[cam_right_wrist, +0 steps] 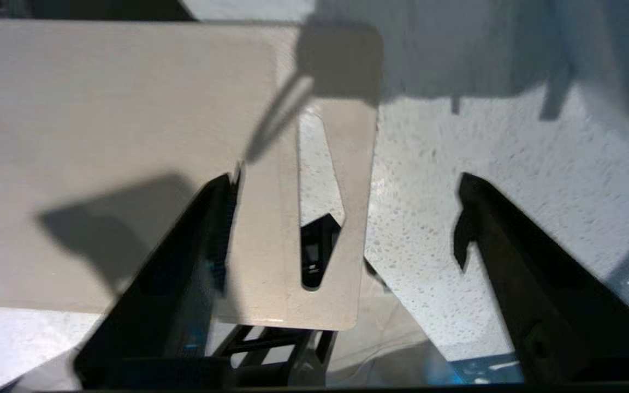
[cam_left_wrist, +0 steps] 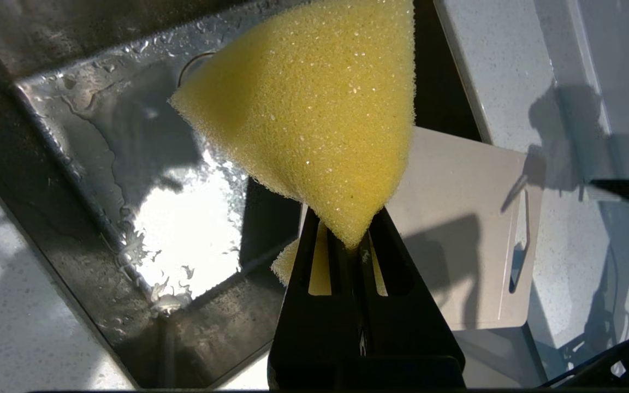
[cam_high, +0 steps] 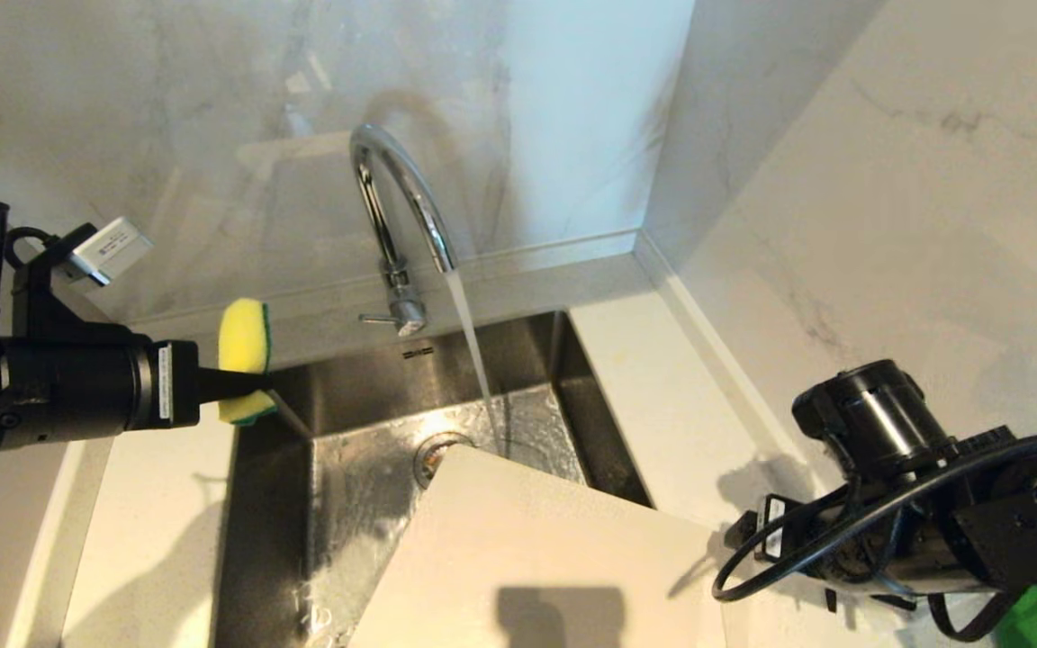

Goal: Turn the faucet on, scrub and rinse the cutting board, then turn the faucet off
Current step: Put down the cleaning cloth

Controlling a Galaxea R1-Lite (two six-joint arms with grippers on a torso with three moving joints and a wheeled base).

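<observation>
A steel sink (cam_high: 365,504) is set into a pale speckled counter (cam_high: 662,396) in the corner of two marble-look walls. The chrome faucet (cam_high: 401,202) stands behind the basin, its small side lever (cam_high: 379,319) at the base, and a stream of water (cam_high: 473,346) runs from the arched spout onto the wet sink floor near the drain (cam_high: 436,453).

The cutting board (cam_high: 527,558) lies tilted across the sink's front right edge, one corner reaching over the basin close to the stream, its slot handle (cam_right_wrist: 320,202) end over the counter.

The left gripper (cam_high: 244,385) hovers at the sink's back left corner, jaws clamped on a yellow sponge (cam_high: 242,337) with a green backing, well apart from the board.

The right gripper (cam_right_wrist: 347,218) hangs over the board's handle end with its jaws spread wide, one finger (cam_right_wrist: 205,240) over the board, the other over bare counter, gripping nothing. Its arm (cam_high: 915,504) and a looping black cable (cam_high: 752,567) crowd the counter right of the sink.
</observation>
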